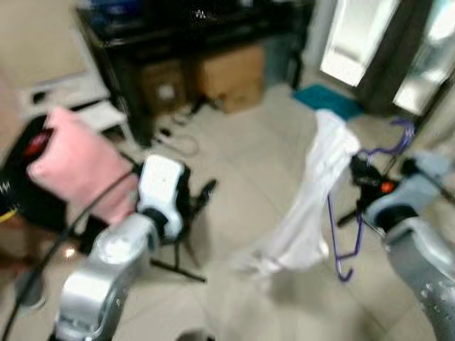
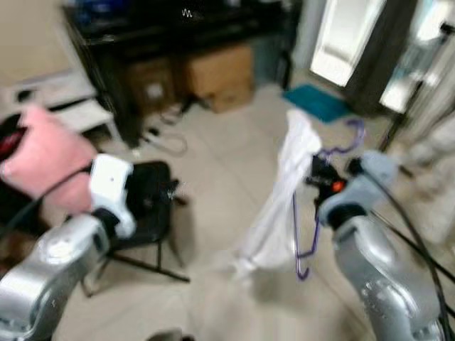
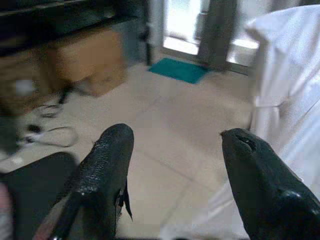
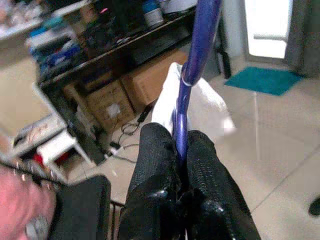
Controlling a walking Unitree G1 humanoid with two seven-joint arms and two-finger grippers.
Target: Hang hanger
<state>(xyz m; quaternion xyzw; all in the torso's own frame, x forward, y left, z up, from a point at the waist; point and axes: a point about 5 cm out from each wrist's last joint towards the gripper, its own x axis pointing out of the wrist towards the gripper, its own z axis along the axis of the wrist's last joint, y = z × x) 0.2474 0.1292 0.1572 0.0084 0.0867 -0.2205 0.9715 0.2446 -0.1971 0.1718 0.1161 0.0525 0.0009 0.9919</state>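
The tiled floor (image 1: 249,163) takes up most of the head views, which are blurred, probably because the robot is walking or turning. At the far side stands a dark shelving unit (image 1: 185,35) with cardboard boxes (image 1: 231,74) beneath it and loose cables on the tiles in front. A teal mat (image 1: 327,99) lies by the bright doorway. On the robot's left a pink cushion (image 1: 78,167) rests against dark furniture, and a black folding chair (image 2: 146,202) stands just beside the left arm.

A white garment (image 1: 309,202) hangs draped over the purple hanger (image 1: 348,234), its hem trailing near the floor. The hanger is carried out in front on the robot's right, with the hook (image 1: 394,138) uppermost, likely so it can be lifted straight onto a rail once one is reached; no rail can be made out here.

The right gripper (image 4: 181,160) is clamped tight on the hanger's purple stem, both fingers (image 4: 155,165) pressed against it, so the load hangs upright. The left gripper (image 3: 175,175) hovers spread wide and empty, close to the garment's edge, perhaps ready to steady the cloth.
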